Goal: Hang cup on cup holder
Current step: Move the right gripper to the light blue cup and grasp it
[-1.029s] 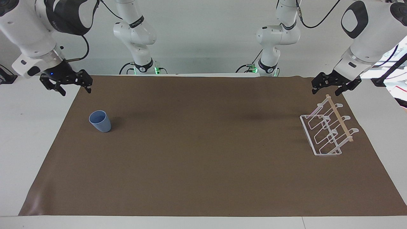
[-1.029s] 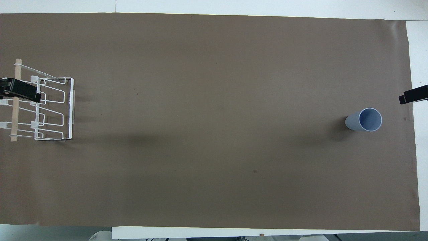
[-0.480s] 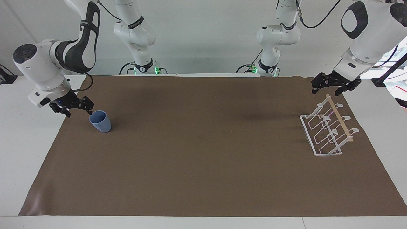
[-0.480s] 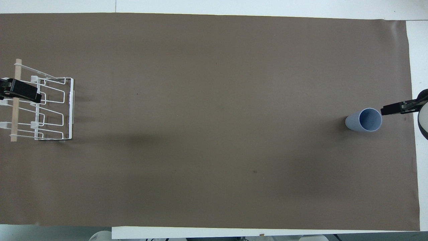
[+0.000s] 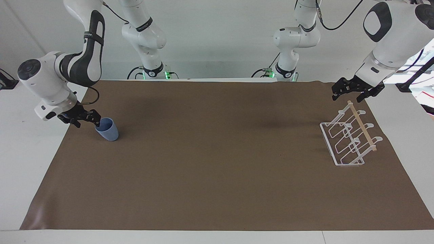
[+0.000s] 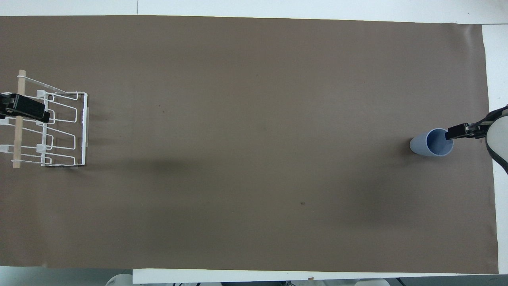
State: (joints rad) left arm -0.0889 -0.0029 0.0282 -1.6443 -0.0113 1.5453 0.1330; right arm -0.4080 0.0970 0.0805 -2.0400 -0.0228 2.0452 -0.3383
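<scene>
The light-blue cup (image 5: 109, 131) (image 6: 429, 145) stands upright, mouth up, on the brown mat toward the right arm's end of the table. My right gripper (image 5: 87, 124) is low beside it and open. One of its fingertips (image 6: 451, 133) is at the cup's rim on the side toward the table's end, the other is outside the cup. The white wire cup holder (image 5: 348, 139) (image 6: 60, 132), with a pale wooden rod on top, stands toward the left arm's end. My left gripper (image 5: 348, 96) waits open in the air over the holder's rod.
A brown mat (image 5: 217, 162) covers most of the white table (image 5: 20, 142). Between the cup and the holder there is only bare mat. The arms' bases stand along the robots' edge of the table.
My right gripper has come down from higher up to the cup's rim. Its fingers look slightly narrower. The cup, the holder and the left arm have stayed put.
</scene>
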